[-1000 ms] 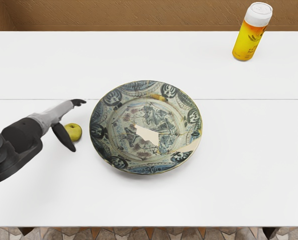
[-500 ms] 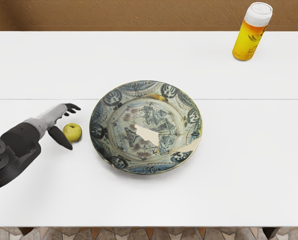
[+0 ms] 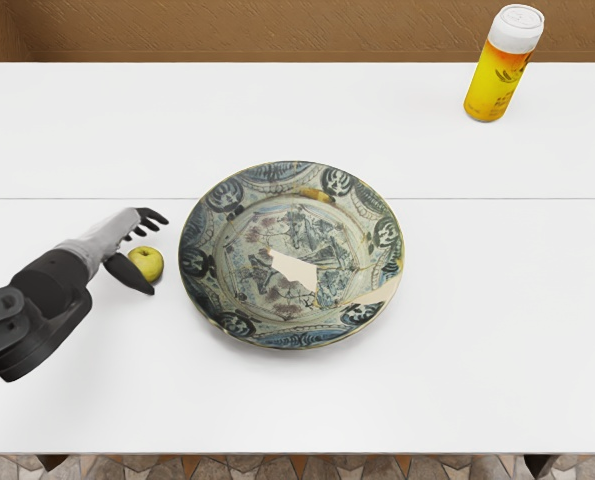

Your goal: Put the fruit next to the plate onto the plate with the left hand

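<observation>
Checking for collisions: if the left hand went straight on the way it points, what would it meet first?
Probably the upper-left rim of the plate: the left hand points right and away, its fingers aimed beyond the apple, which lies by the thumb. Height is unclear, so it might pass over.

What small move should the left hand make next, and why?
Probably close the left hand on the small yellow-green apple: the hand is open beside it, not gripping, and the apple lies left of the patterned ceramic plate, not on it.

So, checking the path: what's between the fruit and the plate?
Nothing; the head view shows only a bare strip of white table between fruit and plate.
</observation>
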Controlling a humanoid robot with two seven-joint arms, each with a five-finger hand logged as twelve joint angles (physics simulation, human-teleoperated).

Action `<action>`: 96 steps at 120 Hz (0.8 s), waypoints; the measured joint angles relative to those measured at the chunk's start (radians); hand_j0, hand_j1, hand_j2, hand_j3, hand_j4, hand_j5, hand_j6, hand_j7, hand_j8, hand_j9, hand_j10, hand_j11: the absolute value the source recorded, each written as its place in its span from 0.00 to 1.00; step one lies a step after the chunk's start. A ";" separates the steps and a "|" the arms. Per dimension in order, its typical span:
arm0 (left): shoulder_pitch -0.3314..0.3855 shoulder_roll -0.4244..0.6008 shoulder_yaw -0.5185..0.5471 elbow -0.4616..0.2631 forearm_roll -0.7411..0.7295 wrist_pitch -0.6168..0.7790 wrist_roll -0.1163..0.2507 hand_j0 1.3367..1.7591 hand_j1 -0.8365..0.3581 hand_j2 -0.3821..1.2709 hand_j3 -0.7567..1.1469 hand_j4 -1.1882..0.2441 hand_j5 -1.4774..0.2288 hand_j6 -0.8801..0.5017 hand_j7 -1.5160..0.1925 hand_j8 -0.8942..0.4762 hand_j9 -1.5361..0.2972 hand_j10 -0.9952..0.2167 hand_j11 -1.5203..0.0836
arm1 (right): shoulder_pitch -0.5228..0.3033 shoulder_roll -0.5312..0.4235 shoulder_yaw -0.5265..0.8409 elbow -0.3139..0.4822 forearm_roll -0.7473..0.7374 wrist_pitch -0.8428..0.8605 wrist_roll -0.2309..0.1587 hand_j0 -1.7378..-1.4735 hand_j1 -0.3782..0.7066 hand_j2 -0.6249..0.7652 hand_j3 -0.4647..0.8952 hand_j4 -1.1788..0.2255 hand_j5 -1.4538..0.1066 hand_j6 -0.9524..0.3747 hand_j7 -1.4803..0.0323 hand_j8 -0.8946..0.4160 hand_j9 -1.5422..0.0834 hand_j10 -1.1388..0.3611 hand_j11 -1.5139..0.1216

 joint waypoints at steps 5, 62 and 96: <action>0.000 0.001 0.000 0.000 0.000 0.000 0.000 0.76 0.67 0.27 0.40 0.60 0.62 0.40 0.64 0.41 0.61 0.55 0.68 | 0.000 0.000 0.000 0.000 0.000 0.000 0.000 0.30 0.03 0.45 0.34 0.84 0.93 0.72 0.98 0.68 0.95 0.76 0.93; 0.000 0.006 0.000 -0.003 -0.001 0.001 0.000 0.76 0.61 0.28 0.40 0.56 0.57 0.36 0.59 0.37 0.56 0.50 0.64 | 0.000 0.000 0.000 0.003 -0.001 0.000 0.001 0.30 0.03 0.45 0.34 0.84 0.93 0.72 0.98 0.68 0.95 0.76 0.93; 0.005 0.003 0.001 -0.006 -0.001 0.001 0.000 0.76 0.58 0.28 0.40 0.54 0.55 0.34 0.57 0.35 0.55 0.48 0.62 | 0.000 0.000 0.000 0.003 0.000 0.000 0.001 0.30 0.03 0.45 0.34 0.84 0.93 0.72 0.98 0.68 0.95 0.76 0.93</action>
